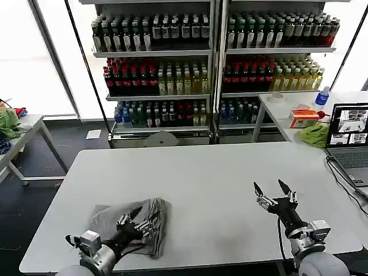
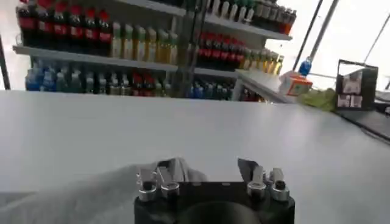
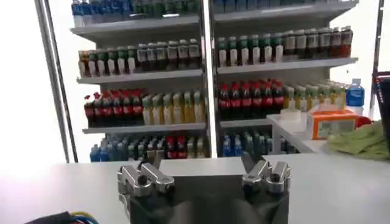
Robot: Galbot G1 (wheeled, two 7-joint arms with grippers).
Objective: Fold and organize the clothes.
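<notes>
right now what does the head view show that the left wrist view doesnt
Head view alone: the right gripper open above bare table, a side table at far left with green cloth, and the whole crumpled grey shirt near the table's front edge.

Left wrist view alone: a close look at the left gripper's fingers, spread open, with a fold of grey fabric rising beside one of them.

Both: the left gripper over the shirt, the white table, the drinks shelves, the laptop and the orange box.

White table carries one grey shirt, crumpled, at 7 o'clock near the front edge. A black cable lies at 3 o'clock.
</notes>
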